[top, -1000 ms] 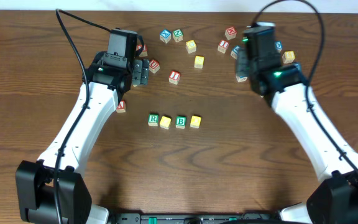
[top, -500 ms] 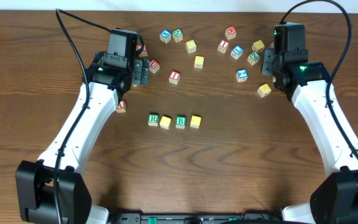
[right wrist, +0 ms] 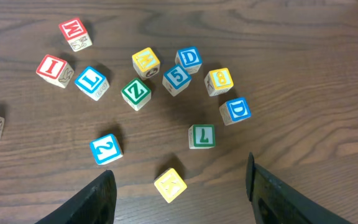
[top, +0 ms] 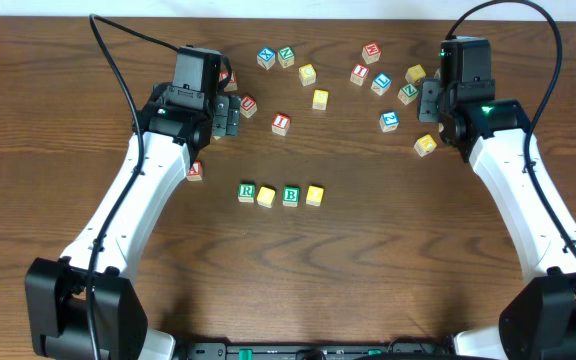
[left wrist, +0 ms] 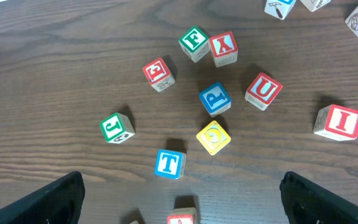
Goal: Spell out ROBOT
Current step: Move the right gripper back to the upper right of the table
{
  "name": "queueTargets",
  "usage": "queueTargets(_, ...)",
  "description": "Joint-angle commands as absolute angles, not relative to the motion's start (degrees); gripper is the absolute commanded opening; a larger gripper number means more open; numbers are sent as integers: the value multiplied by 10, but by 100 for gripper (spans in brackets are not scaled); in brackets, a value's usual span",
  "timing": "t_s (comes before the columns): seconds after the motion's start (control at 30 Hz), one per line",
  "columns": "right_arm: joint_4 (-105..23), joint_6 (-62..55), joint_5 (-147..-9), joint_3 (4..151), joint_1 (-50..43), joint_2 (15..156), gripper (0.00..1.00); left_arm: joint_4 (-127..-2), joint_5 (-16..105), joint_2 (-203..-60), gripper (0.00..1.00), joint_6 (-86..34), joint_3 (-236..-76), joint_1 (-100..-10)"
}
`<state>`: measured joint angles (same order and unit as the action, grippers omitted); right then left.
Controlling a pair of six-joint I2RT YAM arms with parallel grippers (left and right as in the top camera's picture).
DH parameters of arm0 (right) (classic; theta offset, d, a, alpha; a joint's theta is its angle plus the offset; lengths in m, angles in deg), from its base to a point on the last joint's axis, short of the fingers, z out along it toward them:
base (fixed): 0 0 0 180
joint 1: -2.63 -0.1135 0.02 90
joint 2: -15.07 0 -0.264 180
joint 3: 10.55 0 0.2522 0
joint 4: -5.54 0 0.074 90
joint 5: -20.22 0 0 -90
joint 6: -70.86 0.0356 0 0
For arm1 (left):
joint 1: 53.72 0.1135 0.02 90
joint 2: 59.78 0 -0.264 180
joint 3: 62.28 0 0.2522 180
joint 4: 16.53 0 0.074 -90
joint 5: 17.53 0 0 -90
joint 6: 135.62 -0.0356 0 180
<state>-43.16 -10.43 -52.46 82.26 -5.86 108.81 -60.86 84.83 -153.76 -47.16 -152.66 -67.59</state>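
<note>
While the green R cube (top: 246, 191), a plain yellow cube (top: 266, 196), the green B cube (top: 290, 195) and a second yellow cube (top: 314, 195) stand side by side in a row at the middle of the bench (top: 368, 270), the blue T cube (left wrist: 169, 163) lies apart from them, among loose cubes under the left arm. Seen from the left wrist, it rests flat on the wood just ahead of the left gripper (top: 230, 113), roughly midway between the left fingers (left wrist: 55, 198). A yellow lettered cube (left wrist: 213, 137) lies just beside it and a blue P cube (left wrist: 215, 98) beyond that. The left jaws stand wide open and hold nothing. The right gripper (top: 430, 102) hangs over the scatter of cubes at the far right of the bench. Its jaws are parted too and empty. In the right wrist view a yellow cube turned cornerwise (right wrist: 169, 185) lies on the wood between the right fingers (right wrist: 98, 199). A red I cube (top: 281, 122) sits between the two clusters.
</note>
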Motion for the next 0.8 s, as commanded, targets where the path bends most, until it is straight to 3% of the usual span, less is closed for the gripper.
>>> queueTargets(0.0,-432,-111,-528,827,-56,1087,64,-614,854,-1524,99,-475,-1535,-672)
queueTargets(0.13,-434,-111,-528,827,-56,1087,79,-614,854,-1524,99,-473,-1535,-672)
queueTargets(0.23,-434,-111,-528,827,-56,1087,81,-613,854,-1524,98,-457,-1535,-666)
queueTargets(0.37,-434,-111,-528,827,-56,1087,82,-616,847,-1524,73,-410,-1535,-622)
queueTargets(0.43,-434,-111,-528,827,-56,1087,83,-616,816,-1524,70,-410,-1535,-593)
queueTargets(0.5,-434,-111,-528,827,-56,1087,97,-621,782,-1524,70,-407,-1535,-569)
queueTargets(0.53,-434,-111,-528,827,-56,1087,99,-625,766,-1524,70,-406,-1535,-555)
queueTargets(0.77,-433,-111,-528,827,-56,1087,99,-670,724,-1524,70,-406,-1535,-506)
